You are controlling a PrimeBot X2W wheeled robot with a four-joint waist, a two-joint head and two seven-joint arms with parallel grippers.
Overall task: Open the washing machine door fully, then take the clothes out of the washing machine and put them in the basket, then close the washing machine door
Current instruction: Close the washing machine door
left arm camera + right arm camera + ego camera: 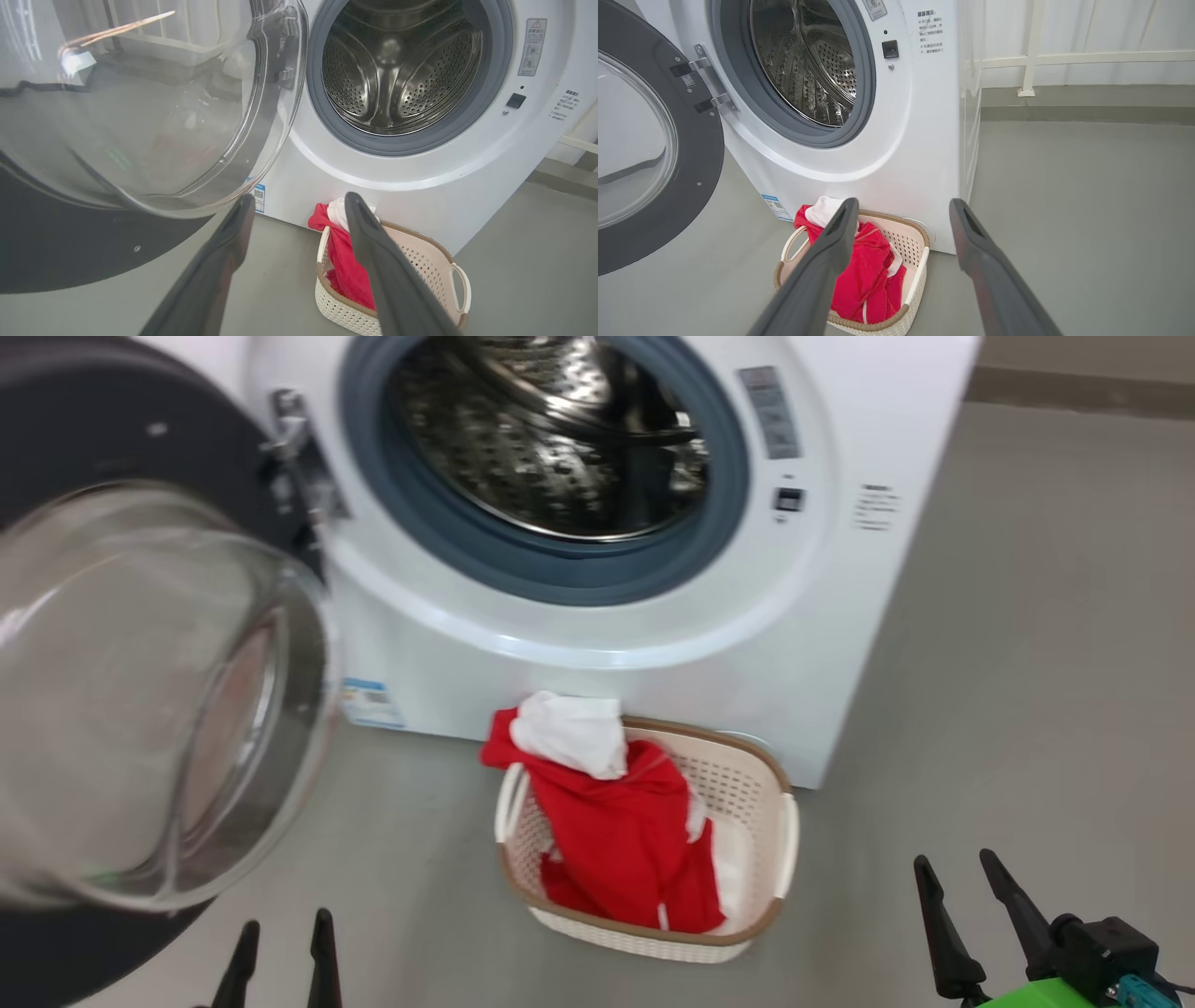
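The washing machine (840,616) stands at 12 o'clock in the head view. Its door (140,429) is swung wide open at 9 o'clock of the opening and hangs on a metal hinge (299,467). The door's black rim and bulging glass bowl face the camera. Inside the grey rubber ring (728,523), the perforated steel wall of the drum (560,429) shows.

The basket (747,784) sits on the grey floor (1027,663) at 6 o'clock of the opening, just in front of the machine's base. The clothes (625,840) lie in it: red fabric fills its 9 o'clock half and spills over the rim at about 11 o'clock. A white cloth (574,733) rests on top at 12 o'clock. A blue sticker (372,702) sits low on the machine's front, at 10 o'clock from the basket.

The left gripper (287,919) shows at 7 o'clock in the head view, below the door's glass. Its two dark fingers are spread apart and grip nothing. The right gripper (953,857) shows at 5 o'clock, at 3 o'clock of the basket and apart from it. Its fingers are also spread wide and hold nothing. In each wrist view the basket lies beyond the fingers, which touch neither it nor the door.
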